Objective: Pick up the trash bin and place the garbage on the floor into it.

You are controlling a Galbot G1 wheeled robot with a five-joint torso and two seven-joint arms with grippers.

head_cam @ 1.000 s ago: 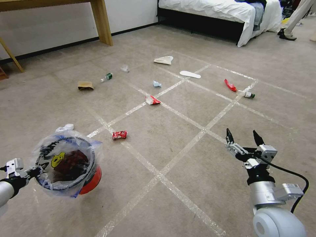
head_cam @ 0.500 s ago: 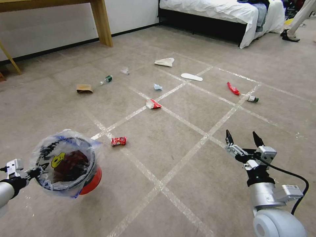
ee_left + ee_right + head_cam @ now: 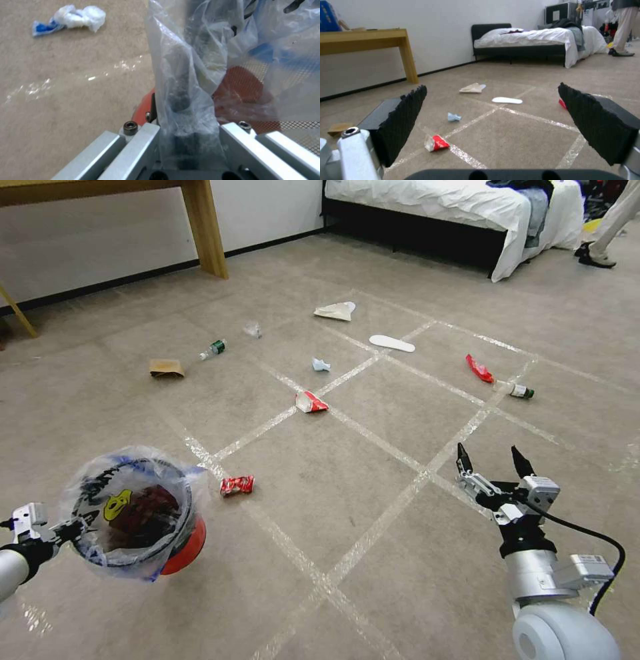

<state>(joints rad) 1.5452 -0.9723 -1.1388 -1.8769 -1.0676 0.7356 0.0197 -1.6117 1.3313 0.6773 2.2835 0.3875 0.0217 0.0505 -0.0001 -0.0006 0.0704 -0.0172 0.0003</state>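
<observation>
Head view: trash bin (image 3: 137,513) is held clamped by left gripper (image 3: 67,528); right gripper (image 3: 491,463) is spread wide above floor (image 3: 373,460).

The small round black mesh trash bin (image 3: 181,549) with a red base, lined with a clear plastic bag (image 3: 133,507) printed blue, black and yellow, hangs tilted above the beige-grey taped carpet floor (image 3: 347,460), its mouth open upward. Garbage lies scattered: a crumpled red drink can (image 3: 237,485) just beside the bin, a red-and-white wrapper (image 3: 310,402) on a tape line, a blue-white scrap (image 3: 321,365), a tan paper bag (image 3: 166,368), a small clear bottle with a green label (image 3: 213,349), a long red wrapper (image 3: 479,369) touching a second bottle (image 3: 517,391), and white paper pieces (image 3: 335,311) farther off.
</observation>
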